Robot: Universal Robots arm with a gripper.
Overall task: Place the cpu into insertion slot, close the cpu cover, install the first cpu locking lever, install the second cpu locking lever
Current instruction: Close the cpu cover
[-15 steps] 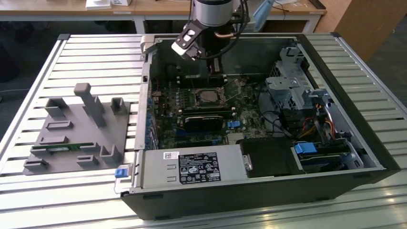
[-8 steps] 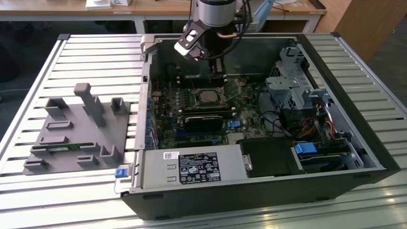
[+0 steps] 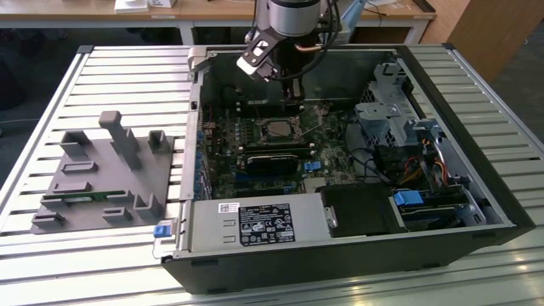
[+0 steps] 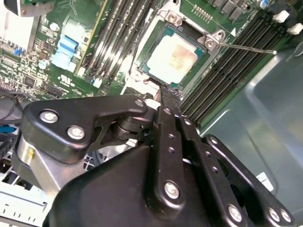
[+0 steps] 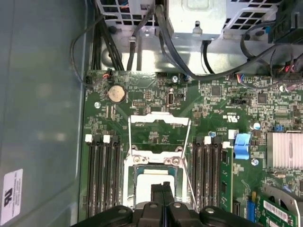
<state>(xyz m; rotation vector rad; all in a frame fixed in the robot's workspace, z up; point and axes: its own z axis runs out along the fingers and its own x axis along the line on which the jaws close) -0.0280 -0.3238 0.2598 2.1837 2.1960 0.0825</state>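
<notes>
The cpu (image 4: 171, 57), a small square chip with a dull silvery top, lies flat in the insertion slot (image 3: 279, 131) on the green motherboard. Just beyond that socket, the cpu cover (image 5: 158, 119), a thin silvery frame, is swung open away from the chip. One locking lever (image 4: 246, 48), a thin wire rod, sticks out unlatched beside the socket. My gripper (image 4: 163, 94) is shut with nothing between its fingers. It hovers at the socket's edge opposite the cover, and stands above the socket (image 3: 293, 102) in the exterior view.
Everything sits inside an open computer case (image 3: 476, 191) on a slatted table. Memory slots (image 5: 102, 175) flank the socket on both sides. Cables and a drive cage (image 3: 391, 115) crowd the exterior view's right. A grey fixture block (image 3: 102, 172) stands outside the case.
</notes>
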